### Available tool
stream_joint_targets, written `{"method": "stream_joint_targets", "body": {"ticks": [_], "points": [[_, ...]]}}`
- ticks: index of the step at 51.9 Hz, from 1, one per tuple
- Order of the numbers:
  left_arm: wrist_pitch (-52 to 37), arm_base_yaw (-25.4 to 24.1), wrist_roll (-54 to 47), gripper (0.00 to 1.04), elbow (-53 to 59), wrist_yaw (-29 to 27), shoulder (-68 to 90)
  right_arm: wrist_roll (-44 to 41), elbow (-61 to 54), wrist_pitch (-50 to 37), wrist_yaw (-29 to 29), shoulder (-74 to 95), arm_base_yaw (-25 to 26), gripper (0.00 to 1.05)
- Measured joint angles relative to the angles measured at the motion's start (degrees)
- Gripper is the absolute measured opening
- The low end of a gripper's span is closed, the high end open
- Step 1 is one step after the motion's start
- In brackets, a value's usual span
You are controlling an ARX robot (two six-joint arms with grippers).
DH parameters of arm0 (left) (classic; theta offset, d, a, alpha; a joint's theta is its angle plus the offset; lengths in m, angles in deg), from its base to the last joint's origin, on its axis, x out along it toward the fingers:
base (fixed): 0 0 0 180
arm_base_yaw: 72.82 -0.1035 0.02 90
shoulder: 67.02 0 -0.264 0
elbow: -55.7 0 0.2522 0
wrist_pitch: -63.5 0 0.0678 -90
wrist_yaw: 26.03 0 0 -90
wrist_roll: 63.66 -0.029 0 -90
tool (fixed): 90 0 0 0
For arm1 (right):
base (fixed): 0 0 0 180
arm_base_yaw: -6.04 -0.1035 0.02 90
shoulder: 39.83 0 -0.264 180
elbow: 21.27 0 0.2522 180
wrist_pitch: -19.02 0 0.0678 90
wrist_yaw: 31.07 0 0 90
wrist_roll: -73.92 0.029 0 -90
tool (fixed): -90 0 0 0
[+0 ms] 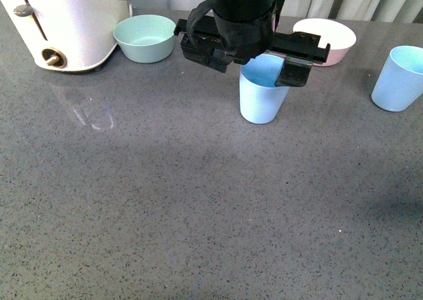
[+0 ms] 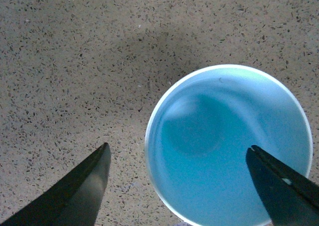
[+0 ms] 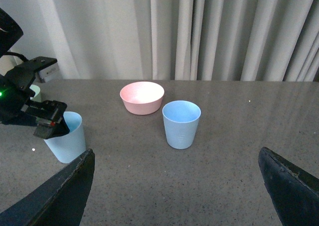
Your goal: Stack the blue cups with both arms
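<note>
One blue cup (image 2: pixel 224 146) stands below the wide-open jaws of the left arm (image 1: pixel 248 16) — one over its mouth, one outside.

Worktop (image 1: pixel 198 214): dark grey speckled stone-look surface, faintly reflective. Five items stand directly on it.

Far left, at the back: white rounded appliance (image 1: pixel 73 22) with a brass-coloured knob (type not determinable). Just beside it, on its right: mint-green shallow plastic bowl (image 1: pixel 145 38), upright. Back, right of centre: pink shallow bowl (image 1: pixel 334 39), upright, partly hidden. Near the pink bowl, in front of it: light blue tapered plastic cup (image 1: pixel 262 98), upright, mouth upward. Well apart from it, at the right edge: second light blue tapered plastic cup (image 1: pixel 398 78), upright.
</note>
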Motion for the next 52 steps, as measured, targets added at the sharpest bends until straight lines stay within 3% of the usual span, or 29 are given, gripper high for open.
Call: {"method": "stream_joint_targets", "body": {"ticks": [5, 29, 38, 48, 52], "points": [[-1.0, 0.0, 0.2, 0.98, 1.8, 0.4, -1.7, 0.0, 0.0, 0.0, 0.0, 0.0, 0.0, 0.96], [-10.9, -2.2, 0.7, 0.96, 16.4, 1.7, -17.9, 0.0, 0.0, 0.0, 0.0, 0.0, 0.0, 0.96], [-23.7, -7.6, 0.8, 0.96, 29.2, 2.3, -29.5, 0.0, 0.0, 0.0, 0.0, 0.0, 0.0, 0.96], [-39.8, -16.3, 3.3, 0.96, 44.5, 7.7, -43.3, 0.0, 0.0, 0.0, 0.0, 0.0, 0.0, 0.96], [-56.8, -18.8, -2.3, 0.81, 54.8, -5.4, -48.7, 0.0, 0.0, 0.0, 0.0, 0.0, 0.0, 0.96]]}}
